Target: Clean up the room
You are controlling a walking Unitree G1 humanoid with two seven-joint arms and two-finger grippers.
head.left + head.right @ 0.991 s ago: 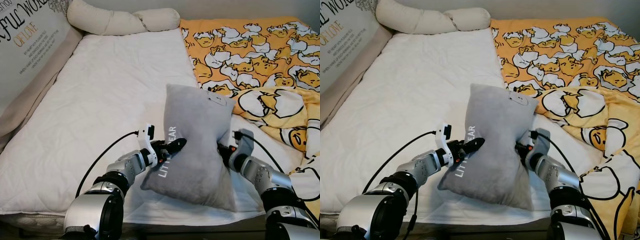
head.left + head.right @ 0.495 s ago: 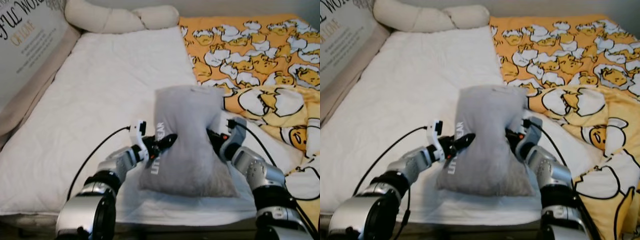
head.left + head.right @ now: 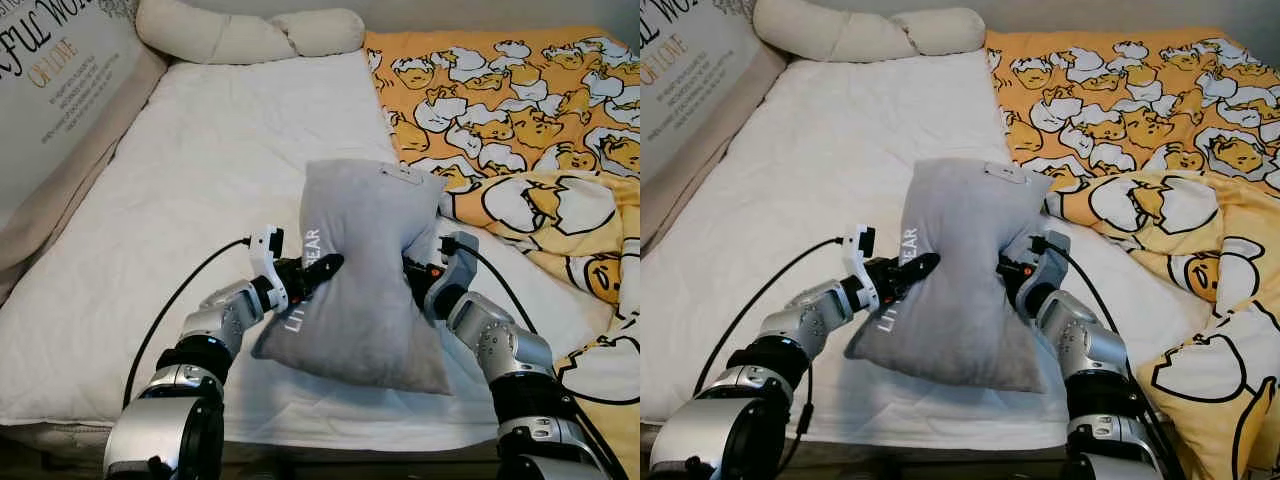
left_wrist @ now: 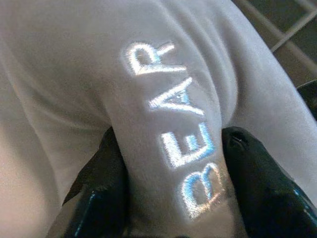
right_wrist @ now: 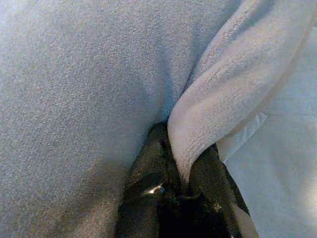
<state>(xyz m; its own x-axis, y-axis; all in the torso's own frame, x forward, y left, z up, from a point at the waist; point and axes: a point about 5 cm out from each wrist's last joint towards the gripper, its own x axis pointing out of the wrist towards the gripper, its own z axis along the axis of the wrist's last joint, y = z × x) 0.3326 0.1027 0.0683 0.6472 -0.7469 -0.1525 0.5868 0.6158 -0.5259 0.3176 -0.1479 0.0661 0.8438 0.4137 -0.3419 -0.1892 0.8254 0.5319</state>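
Near the front edge of the white mattress (image 3: 200,200), the grey pillow (image 3: 365,270) is held up between both arms, its lower end close over the sheet. Left gripper (image 3: 318,272) pinches the side by the stitched lettering; the left wrist view shows a fold squeezed between the black fingers (image 4: 106,183). Right gripper (image 5: 183,166) is closed on a fold of the opposite edge. Pillow looks light, soft and plush, sagging and denting at both grips. Fabric could slip, so deep side folds seem the best hold. Yellow duck blanket (image 3: 520,110) lies bunched toward the right edge, cream bolster (image 3: 240,35) at the far edge.
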